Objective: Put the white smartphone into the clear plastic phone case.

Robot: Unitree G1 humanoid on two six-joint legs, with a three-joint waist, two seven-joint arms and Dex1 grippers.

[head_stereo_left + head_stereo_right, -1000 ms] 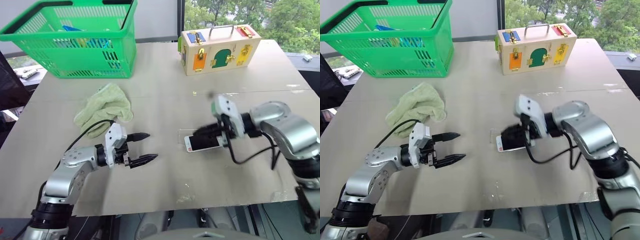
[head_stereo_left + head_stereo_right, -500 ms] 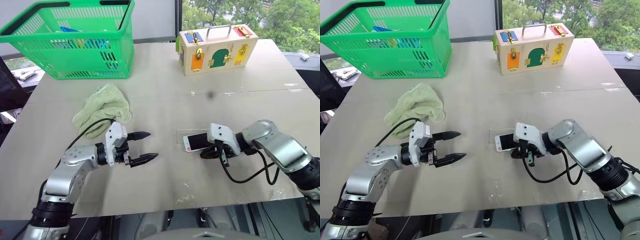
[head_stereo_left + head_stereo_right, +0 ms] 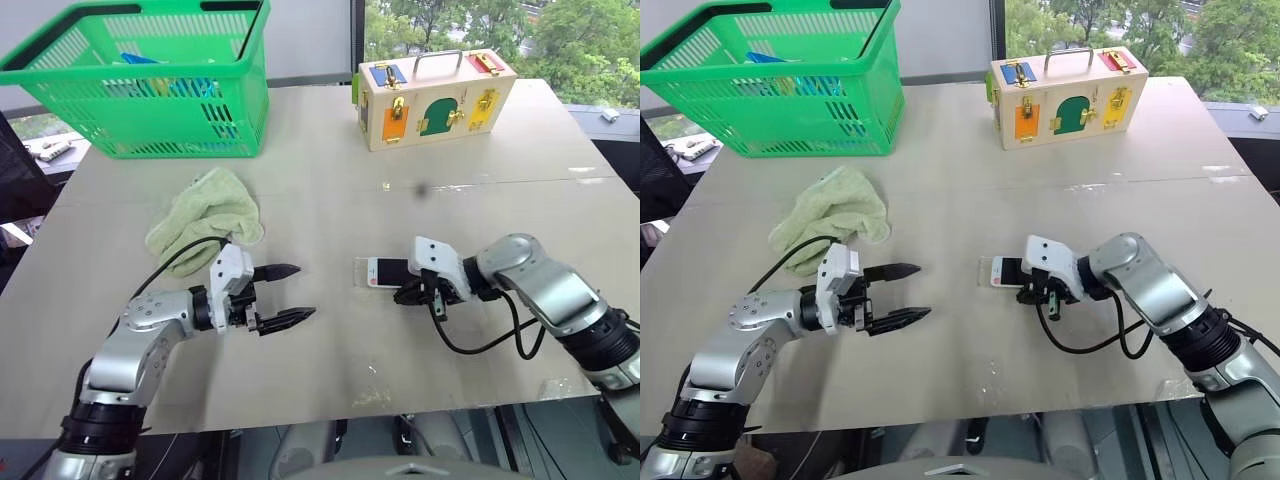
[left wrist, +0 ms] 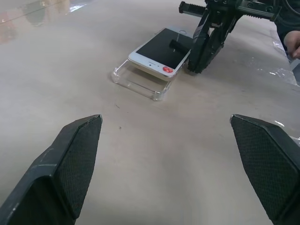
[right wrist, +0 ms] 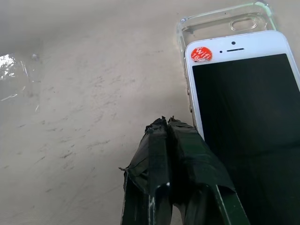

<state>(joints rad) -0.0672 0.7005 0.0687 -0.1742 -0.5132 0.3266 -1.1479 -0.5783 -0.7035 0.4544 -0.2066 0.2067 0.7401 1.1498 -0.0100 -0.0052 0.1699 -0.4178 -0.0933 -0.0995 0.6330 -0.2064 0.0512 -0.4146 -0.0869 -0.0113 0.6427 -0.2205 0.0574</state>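
Phone [image 5: 243,89] lies lengthwise over the case [image 4: 140,79], overhanging it toward the right tool [image 5: 176,129], pinched shut, empty, at its long edge; left tool [image 3: 283,294] gapes, well apart.

beige table [image 3: 320,200], window [image 3: 500,25], trees outside

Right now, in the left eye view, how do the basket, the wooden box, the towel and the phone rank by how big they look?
1. Basket, clearly the largest.
2. Wooden box.
3. Towel, looking close to the box; it lies nearer the camera, so this order is unsure.
4. Phone, the smallest, partly covered by the right gripper.
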